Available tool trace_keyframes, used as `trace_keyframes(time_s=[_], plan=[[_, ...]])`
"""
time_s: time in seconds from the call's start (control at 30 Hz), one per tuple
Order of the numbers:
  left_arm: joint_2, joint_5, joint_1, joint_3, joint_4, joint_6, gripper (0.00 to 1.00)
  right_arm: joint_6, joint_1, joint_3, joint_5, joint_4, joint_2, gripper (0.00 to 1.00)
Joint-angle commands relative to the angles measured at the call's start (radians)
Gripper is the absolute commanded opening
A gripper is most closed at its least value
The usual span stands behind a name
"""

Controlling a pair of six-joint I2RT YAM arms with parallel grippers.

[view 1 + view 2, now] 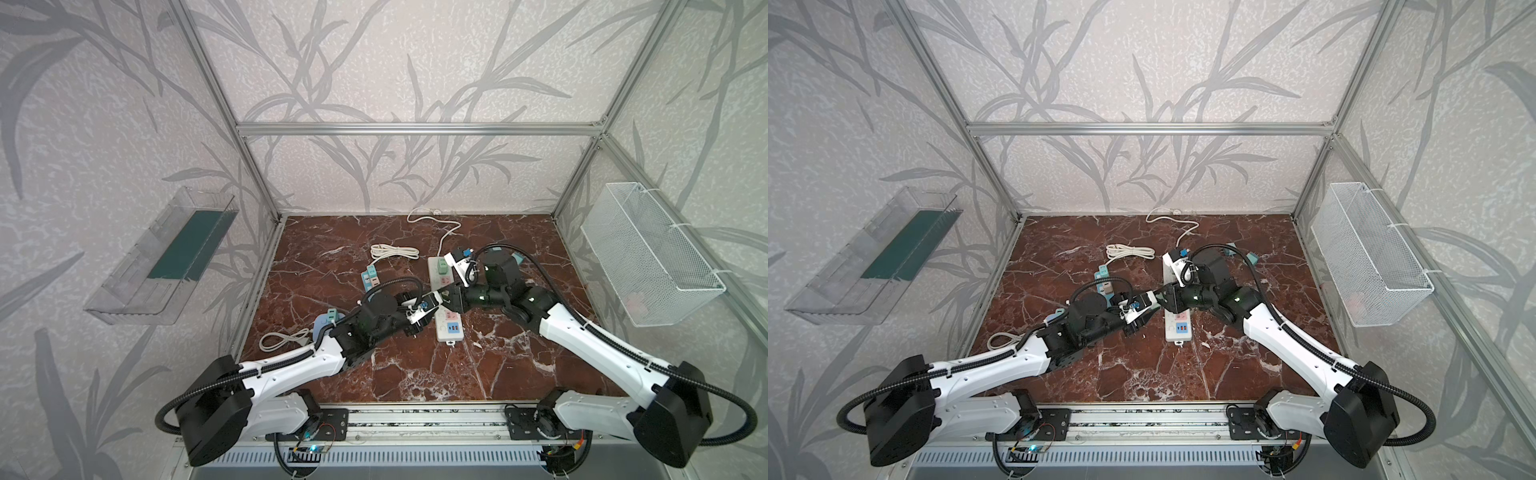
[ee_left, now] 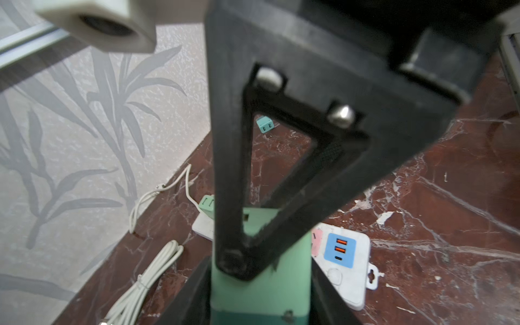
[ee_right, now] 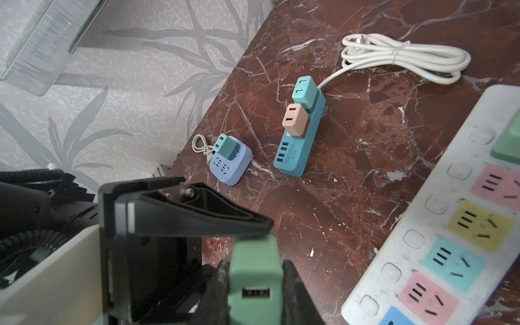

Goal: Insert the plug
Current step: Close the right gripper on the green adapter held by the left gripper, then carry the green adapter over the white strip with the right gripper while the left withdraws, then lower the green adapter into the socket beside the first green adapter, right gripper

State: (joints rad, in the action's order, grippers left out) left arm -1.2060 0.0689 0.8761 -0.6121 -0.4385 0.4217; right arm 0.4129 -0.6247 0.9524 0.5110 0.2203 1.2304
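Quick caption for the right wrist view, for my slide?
Right hand grips the green plug near the white strip; teal strip and blue socket farther off are already occupied.

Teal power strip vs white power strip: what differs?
The teal power strip is shorter and carries a teal cube and a peach cube side by side; the white power strip is longer, and its pink, yellow and blue sockets in view sit free. Both lie flat on the marble table and have USB ports.
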Motion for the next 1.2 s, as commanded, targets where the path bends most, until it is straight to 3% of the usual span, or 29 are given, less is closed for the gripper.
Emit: trace_keyframes(time_s=[0.0, 0.1, 0.17, 0.23, 0.3, 0.4, 0.57, 0.7, 1.17], plan=[[-0.006, -0.12, -0.005, 0.005, -0.198, -0.058, 0.68, 0.007, -0.01, 0.044, -0.076, 0.049, -0.008, 0.0], [-0.036, -0.315, 0.002, 0.017, -0.362, -0.147, 0.79, -0.009, -0.008, 0.102, -0.241, 0.127, 0.012, 0.0], [-0.048, -0.495, 0.001, 0.009, -0.418, -0.271, 0.85, -0.028, -0.008, 0.142, -0.374, 0.176, 0.044, 0.0], [-0.051, -0.702, 0.0, -0.029, -0.361, -0.43, 0.87, -0.045, -0.008, 0.181, -0.5, 0.227, 0.098, 0.0], [-0.031, -0.787, -0.012, -0.109, -0.117, -0.598, 0.86, -0.063, -0.008, 0.215, -0.588, 0.253, 0.163, 0.0], [-0.017, -0.684, -0.05, -0.216, 0.223, -0.844, 0.86, -0.078, -0.007, 0.239, -0.661, 0.246, 0.246, 0.0], [-0.027, -0.514, -0.058, -0.271, 0.358, -0.951, 0.85, -0.085, 0.002, 0.286, -0.732, 0.24, 0.387, 0.0], [-0.032, -0.46, -0.071, -0.321, 0.44, -0.969, 0.85, -0.065, 0.009, 0.317, -0.743, 0.23, 0.457, 0.0], [-0.025, -0.445, -0.075, -0.308, 0.438, -0.956, 0.85, -0.033, 0.069, 0.422, -0.699, 0.236, 0.601, 0.0]])
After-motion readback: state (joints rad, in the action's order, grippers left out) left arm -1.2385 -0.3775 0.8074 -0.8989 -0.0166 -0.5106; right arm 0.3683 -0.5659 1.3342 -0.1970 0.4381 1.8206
